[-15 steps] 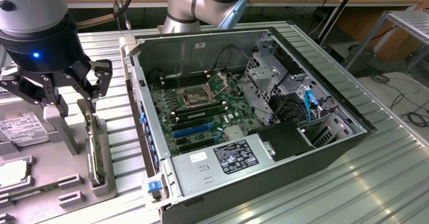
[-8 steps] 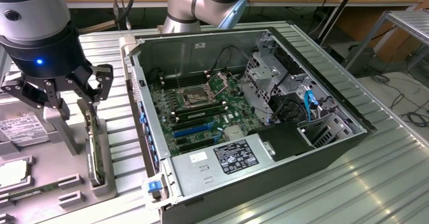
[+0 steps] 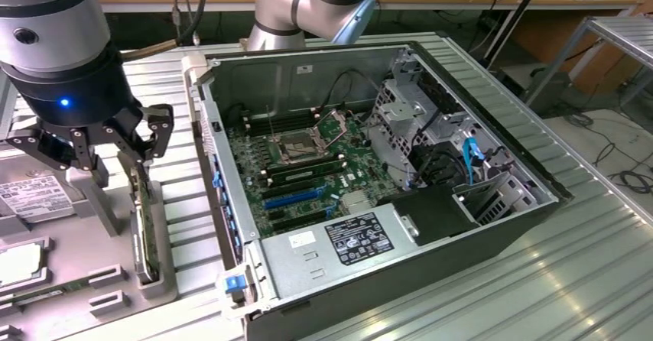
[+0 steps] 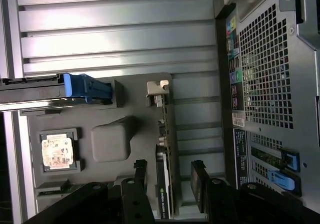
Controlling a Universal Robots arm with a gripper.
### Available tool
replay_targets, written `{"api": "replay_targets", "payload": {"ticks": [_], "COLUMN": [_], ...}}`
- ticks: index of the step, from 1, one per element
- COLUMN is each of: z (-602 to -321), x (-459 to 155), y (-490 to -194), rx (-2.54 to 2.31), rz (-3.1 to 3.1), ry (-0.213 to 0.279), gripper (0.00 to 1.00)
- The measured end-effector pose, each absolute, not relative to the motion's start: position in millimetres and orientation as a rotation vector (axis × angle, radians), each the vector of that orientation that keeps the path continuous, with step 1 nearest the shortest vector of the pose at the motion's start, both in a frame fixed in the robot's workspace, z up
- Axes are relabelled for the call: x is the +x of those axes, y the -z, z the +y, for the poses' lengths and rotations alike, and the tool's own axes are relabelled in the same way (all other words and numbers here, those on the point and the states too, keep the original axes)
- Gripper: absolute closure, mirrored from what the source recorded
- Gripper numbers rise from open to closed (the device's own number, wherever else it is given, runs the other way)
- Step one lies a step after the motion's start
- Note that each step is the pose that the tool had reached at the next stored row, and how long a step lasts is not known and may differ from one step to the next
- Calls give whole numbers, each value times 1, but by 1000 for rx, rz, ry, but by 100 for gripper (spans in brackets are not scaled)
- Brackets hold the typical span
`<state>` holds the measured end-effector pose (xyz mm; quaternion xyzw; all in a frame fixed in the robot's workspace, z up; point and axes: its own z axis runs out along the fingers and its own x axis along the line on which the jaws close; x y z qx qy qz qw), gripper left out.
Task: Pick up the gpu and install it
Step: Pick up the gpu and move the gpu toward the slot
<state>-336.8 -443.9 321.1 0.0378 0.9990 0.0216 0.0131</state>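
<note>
gpu stands on edge, long axis running beside the case, hand spread apart astride it

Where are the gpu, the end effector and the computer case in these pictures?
gpu point(image 4: 162, 194): wrist view, on its dark edge.
end effector point(image 3: 118, 165): exterior view, midway between its fingertips.
computer case point(image 3: 306, 73): exterior view, on its grey inner wall.

open PC case | hard drive | probably processor, grey tray
</note>
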Motion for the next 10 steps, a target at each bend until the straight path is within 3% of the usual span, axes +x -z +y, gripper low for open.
{"api": "replay_targets", "payload": {"ticks": [10], "z": [-444], "x": [-337], "y": [-317], "rx": [118], "rz": [3112], "ry": [-67], "gripper": [52]}}
